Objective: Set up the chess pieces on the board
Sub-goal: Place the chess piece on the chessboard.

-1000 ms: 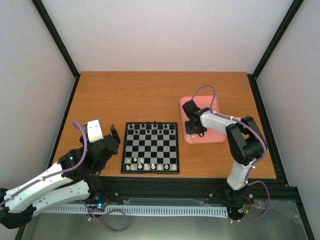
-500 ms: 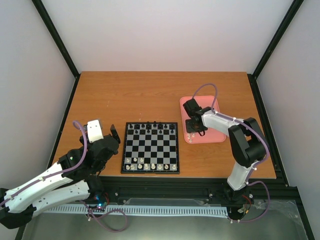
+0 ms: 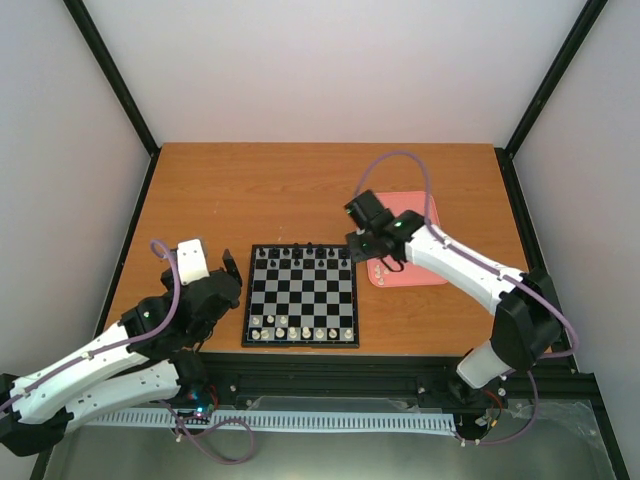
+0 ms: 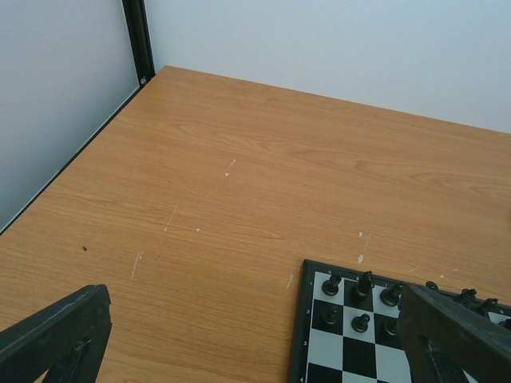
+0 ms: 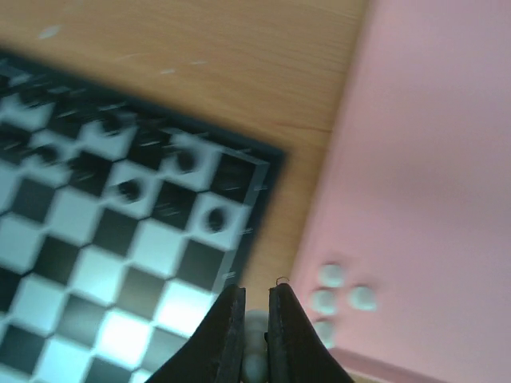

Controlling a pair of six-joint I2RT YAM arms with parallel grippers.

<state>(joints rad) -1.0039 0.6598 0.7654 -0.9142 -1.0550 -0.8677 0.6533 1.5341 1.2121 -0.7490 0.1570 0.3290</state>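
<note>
Right pincer (image 5: 255, 297) is clenched on one cream-white chess piece (image 5: 255, 327), nipped between its tips, above the strip of counter (image 5: 303, 96) between the board (image 5: 120, 239) and the pink tray (image 5: 423, 159). Four white pieces (image 5: 331, 275) sit clustered in that tray, just beside the pincer. Left pincer (image 4: 251, 311) gapes wide off the board's left edge, holding nothing.

Your left arm (image 3: 95, 362) and right arm (image 3: 455, 262) both wear white shells over black joints. A purple cable (image 3: 395, 154) runs along each, looping free near the wrist. The left pincer (image 4: 255, 339) and right pincer (image 5: 255, 294) have black fingers.
</note>
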